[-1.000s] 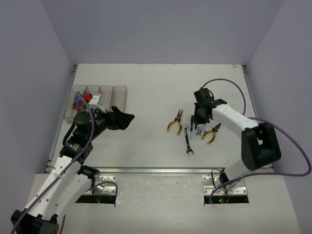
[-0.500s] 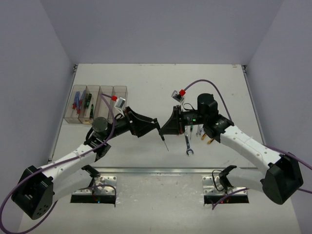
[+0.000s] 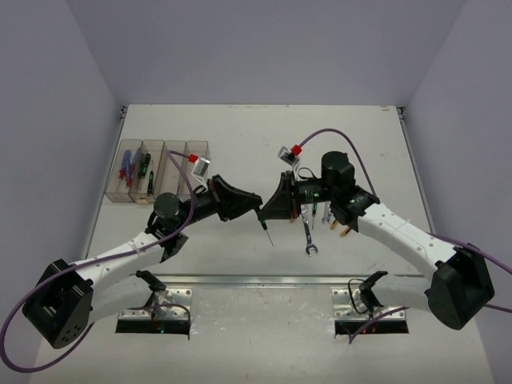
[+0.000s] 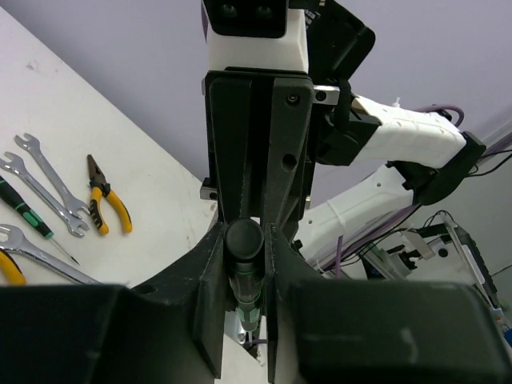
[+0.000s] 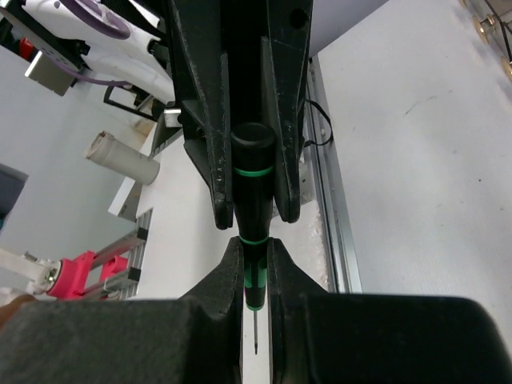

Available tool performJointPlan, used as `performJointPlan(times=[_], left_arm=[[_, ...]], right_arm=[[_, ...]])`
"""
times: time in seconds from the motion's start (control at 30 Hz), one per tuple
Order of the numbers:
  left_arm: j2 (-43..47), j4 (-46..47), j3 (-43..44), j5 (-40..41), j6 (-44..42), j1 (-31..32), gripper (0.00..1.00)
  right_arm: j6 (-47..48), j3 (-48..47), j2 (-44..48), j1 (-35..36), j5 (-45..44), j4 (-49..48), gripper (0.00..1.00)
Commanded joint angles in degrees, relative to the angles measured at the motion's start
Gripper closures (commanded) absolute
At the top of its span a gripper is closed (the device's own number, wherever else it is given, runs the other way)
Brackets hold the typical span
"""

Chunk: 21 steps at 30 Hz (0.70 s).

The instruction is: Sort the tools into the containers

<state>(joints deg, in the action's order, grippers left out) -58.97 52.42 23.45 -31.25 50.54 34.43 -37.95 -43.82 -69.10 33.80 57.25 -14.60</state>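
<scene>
A black and green screwdriver [image 3: 265, 225] hangs above the middle of the table, tip down. Both grippers meet on it. My left gripper [image 3: 258, 208] is shut on the top of the handle [image 4: 243, 240]. From the other side, my right gripper [image 3: 269, 211] is shut on the lower handle [image 5: 254, 272], and the thin shaft sticks out below its fingers. The containers [image 3: 196, 152] stand at the far left, with a blue and red screwdriver [image 3: 126, 168] in one bin and a black and green one [image 3: 144, 170] in the bin beside it.
Under the right arm lie loose tools: a silver wrench [image 3: 309, 236], more wrenches [image 4: 48, 180], yellow-handled pliers [image 4: 108, 206] and a green screwdriver [image 4: 22, 214]. A metal rail [image 3: 256, 280] runs along the table's near edge.
A second ago the left arm was by the bins and the right arm over the tools. Both swung to the middle, and the left gripper closed on the screwdriver handle.
</scene>
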Motion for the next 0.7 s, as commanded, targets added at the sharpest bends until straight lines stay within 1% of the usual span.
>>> performJointPlan(times=[0.0, 0.1, 0.13, 0.17, 0.2, 0.23, 0.27, 0.3, 0.33, 0.37, 0.43, 0.47, 0.5, 0.53, 0.57, 0.6, 0.67], left_arm=[[0.7, 4.5, 2.8, -1.7, 0.0, 0.4, 1.00], [1.3, -0.7, 5.7, -2.1, -3.5, 0.5, 1.00], [1.8, -4.6, 5.9, -2.1, -3.6, 0.5, 1.00], [2.4, -15.9, 12.3, 0.2, -9.0, 0.3, 1.00], [2.4, -28.4, 18.5, 7.8, -16.0, 0.2, 1.00], [1.8, -39.4, 22.0, 13.0, -22.3, 0.1, 1.00], [-0.1, -47.2, 25.7, 19.1, -28.2, 0.0, 1.00], [-3.0, -54.8, 32.9, 31.9, -34.4, -0.6, 1.00], [-5.2, -63.3, 38.3, 42.5, -39.3, -1.3, 1.00], [-8.2, -68.5, 42.4, 48.1, -42.0, -2.7, 1.00], [-14.9, -73.1, 47.5, 57.9, -47.2, -8.3, 1.00], [-15.5, -74.3, 49.4, 59.2, -48.8, -10.8, 1.00], [-18.9, -74.4, 51.2, 60.4, -50.5, -13.6, 1.00], [-21.5, -73.5, 53.3, 63.0, -53.9, -17.7, 1.00], [-21.8, -71.5, 54.0, 63.8, -56.0, -19.8, 1.00], [-24.3, -67.3, 54.5, 64.6, -59.8, -22.7, 1.00], [-27.3, -59.7, 53.2, 64.2, -66.2, -25.3, 1.00]], right_arm=[[0.4, -3.1, -0.4, 0.2, -1.4, -1.5, 1.00], [2.4, -3.5, -0.1, 0.3, -5.0, 1.1, 0.98], [3.3, -3.5, 0.1, 0.2, -5.1, 2.3, 0.86], [5.7, -4.0, 0.7, 0.1, -7.9, 6.5, 0.45], [8.4, -4.5, 1.8, 0.1, -13.8, 12.3, 0.17], [10.6, -5.0, 2.5, 0.1, -20.3, 17.7, 0.03], [11.9, -4.9, 3.3, 0.0, -29.7, 22.8, 0.02], [12.4, -4.1, 5.1, -0.7, -40.4, 27.5, 0.01], [12.2, -3.2, 6.6, -2.1, -47.0, 30.5, 0.01], [11.6, -2.5, 7.9, -4.1, -51.5, 32.8, 0.01], [9.7, -0.5, 9.7, -7.7, -55.8, 36.5, 0.01], [9.6, 0.1, 10.2, -9.3, -56.5, 36.7, 0.01], [9.5, 0.5, 10.7, -10.3, -56.8, 37.7, 0.01], [10.3, 0.9, 11.2, -11.3, -57.2, 38.4, 0.01], [10.5, 0.9, 11.2, -11.5, -58.1, 38.5, 0.01], [11.8, 0.8, 11.4, -11.4, -58.8, 39.2, 0.01], [12.7, 1.0, 11.7, -11.5, -60.1, 39.9, 0.01]])
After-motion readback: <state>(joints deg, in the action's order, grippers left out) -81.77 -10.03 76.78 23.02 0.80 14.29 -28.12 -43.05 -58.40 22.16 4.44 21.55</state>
